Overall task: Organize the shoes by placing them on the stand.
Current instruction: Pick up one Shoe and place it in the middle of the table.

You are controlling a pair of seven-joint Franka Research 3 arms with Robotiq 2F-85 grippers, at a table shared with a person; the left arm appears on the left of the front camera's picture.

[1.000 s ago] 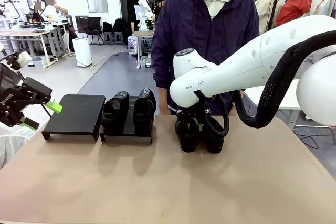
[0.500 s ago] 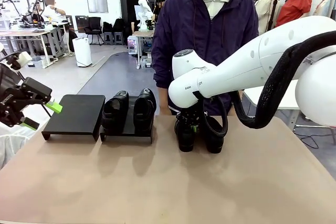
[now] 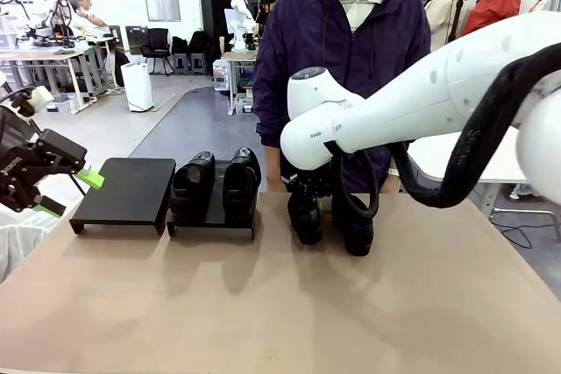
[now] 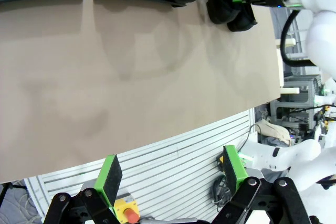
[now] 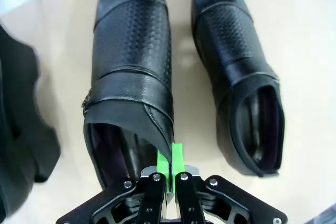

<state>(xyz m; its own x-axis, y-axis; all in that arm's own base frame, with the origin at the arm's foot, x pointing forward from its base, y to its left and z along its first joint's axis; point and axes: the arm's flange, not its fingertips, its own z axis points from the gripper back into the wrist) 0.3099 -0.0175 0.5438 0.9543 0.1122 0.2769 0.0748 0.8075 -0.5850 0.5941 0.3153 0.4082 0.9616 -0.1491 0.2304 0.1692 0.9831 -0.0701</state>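
— Right tool [image 5: 170, 162]: closed on what?

— Pinched nearly shut, green pads clamped on the thin collar wall of a glossy black leather dress shoe [image 5: 131, 51], close to the heel opening. Sat just beside its mate, a second glossy black perforated dress shoe [image 5: 239, 72], at the far side of the tan tabletop [image 3: 263, 321], in front of the person in the dark purple jacket [image 3: 346, 50].

— Off the tabletop yet?

— Hard to tell. Looked a shade higher than its mate in the front view, nothing firmer than that.

— And the place for it?

— Right-hand low matte-black rectangular tray [image 3: 213, 216]: loaded with a pair of black shoes [image 3: 195, 183]. Left-hand matching tray [image 3: 127, 183]: bare, so likely the target.

— How best done, then?

— Needed a straight lift first, to clear the mate alongside. Gripped by one wall only, so probably prone to sag at the toe. Called for a slow, level carry, passing high over the loaded pair. Best set down toward one side of the bare tray, lined up like the pair already placed, with room left for the mate.

— Left tool [image 3: 70, 194]?

— Hung wide open and empty off the tabletop's left edge, near the bare tray. Worth steering clear of on the way in.
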